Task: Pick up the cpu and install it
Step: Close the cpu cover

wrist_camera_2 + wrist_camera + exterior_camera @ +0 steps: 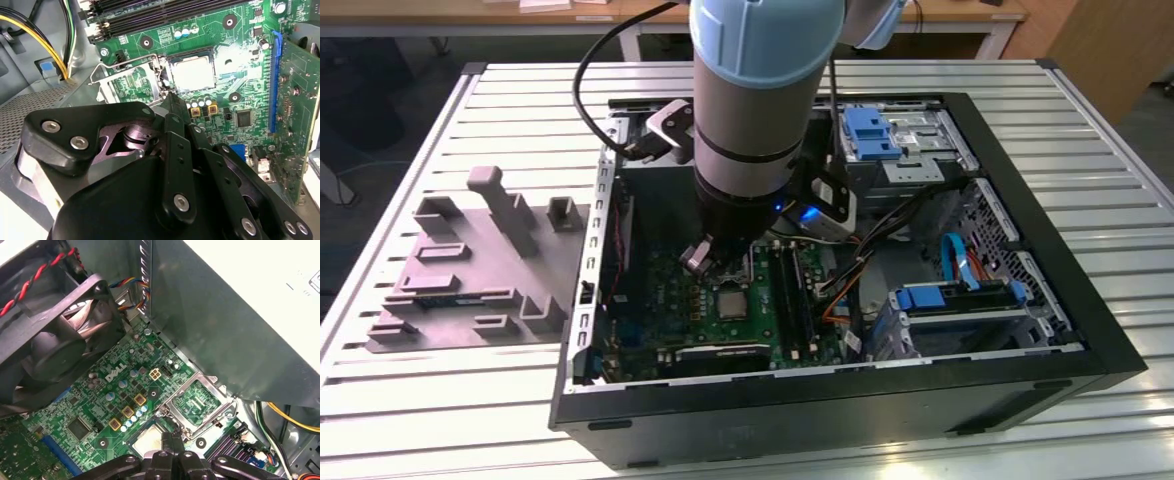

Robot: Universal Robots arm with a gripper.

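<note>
Below — slatted table [400, 400], open case [854, 405], cpu [192, 74].

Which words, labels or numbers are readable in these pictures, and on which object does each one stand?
On the green circuit board: a white brand logo in the first wrist view, left unquoted.
Its small white component markings, in both wrist views: too small to read.
On the cpu: no print readable on its metal top.

Grey-blue arm [744, 110], black hand [170, 100], silver screws [181, 202]
</note>
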